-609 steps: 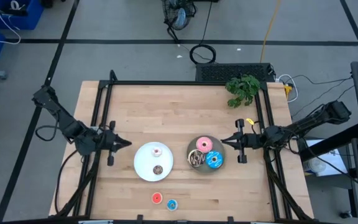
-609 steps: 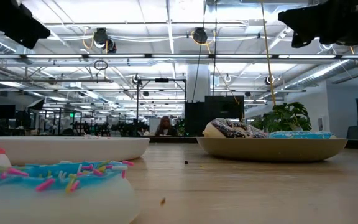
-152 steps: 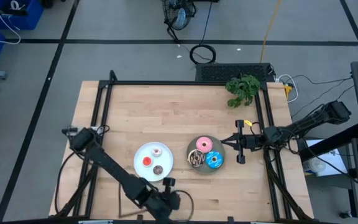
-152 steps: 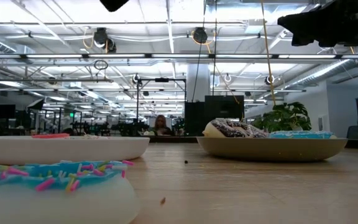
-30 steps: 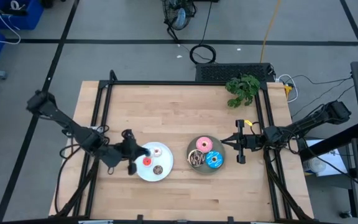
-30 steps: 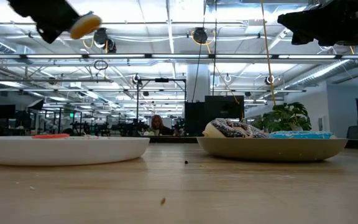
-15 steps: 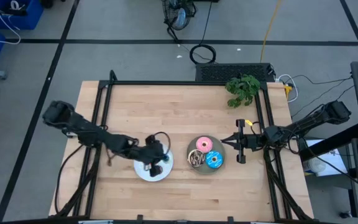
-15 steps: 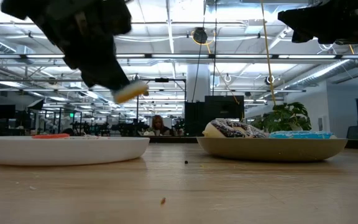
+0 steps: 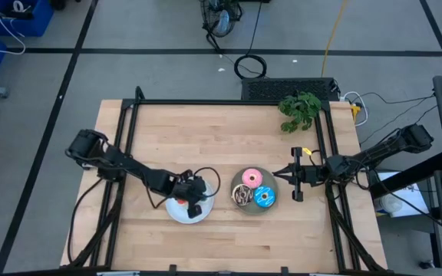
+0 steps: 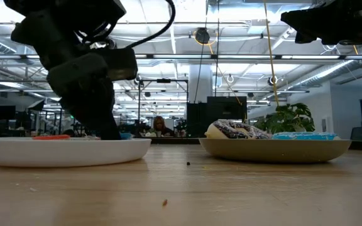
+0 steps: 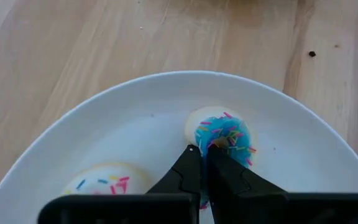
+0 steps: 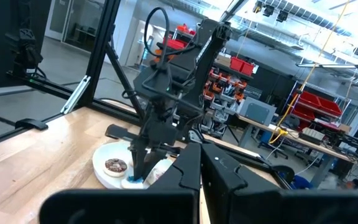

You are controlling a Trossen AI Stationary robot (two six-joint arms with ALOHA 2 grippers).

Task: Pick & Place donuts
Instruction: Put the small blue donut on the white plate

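A tiny blue sprinkled donut [image 11: 224, 132] lies on the round white plate [image 11: 135, 106], beside a white-pink donut [image 11: 107, 180]. My left gripper [image 11: 202, 149] comes down onto the plate [image 9: 175, 212], shut on the blue donut. The same plate also carries a tiny brown donut [image 12: 115, 165] and a red one [image 10: 50, 136]. The grey plate [image 9: 236, 182] holds the pink [image 9: 252, 179], brown streaked [image 9: 242, 196] and blue white-streaked donuts. My right gripper [image 9: 279, 175] waits shut, raised, just right of the grey plate. My left gripper pinches the tiny blue donut at its near rim [image 11: 199, 135] between its two almost closed fingers. One fingertip [image 11: 214, 151] sits by the donut's hole; the fingers hide the exact contact. They slant steeply down from the table's left. The donut lies flat on the white plate.
A green plant sprig [image 9: 301, 110] lies at the table's far right corner. A black frame [image 9: 229, 102] runs around the tabletop. Bare wood stretches across the far half and along the near edge [image 9: 229, 245].
My left gripper has carried the tiny blue donut from high at the plate's left edge toward the table's right and down, tipping steeper. The donut, lifted clear a second ago, now rests on the white plate.
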